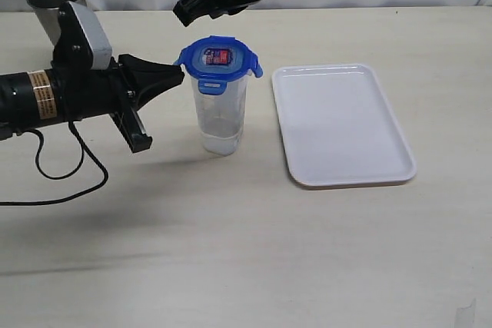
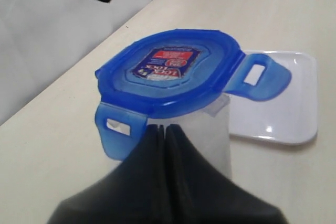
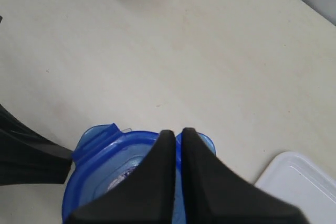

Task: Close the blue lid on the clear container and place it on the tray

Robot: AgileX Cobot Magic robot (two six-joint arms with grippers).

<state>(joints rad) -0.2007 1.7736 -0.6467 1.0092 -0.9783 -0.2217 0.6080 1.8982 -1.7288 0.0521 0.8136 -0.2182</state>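
On the pale table point(image 1: 231, 266), the clear container point(image 1: 221, 117) stands at frame centre with the blue lid point(image 1: 219, 57) seated on top, flaps point(image 2: 261, 75) splayed out, and the tray point(image 1: 342, 124) near on its right. The 2 grippers are pinched closed and empty: the left gripper point(image 1: 179, 73) at the lid's edge on the frame's left, the right gripper point(image 1: 181, 11) above it. Best, I judge, to press each flap straight down while steadying the tall container against tipping.

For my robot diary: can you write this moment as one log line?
blue lid on clear container, side flaps out | left gripper shut, beside lid | right gripper shut, above lid | container beside tray
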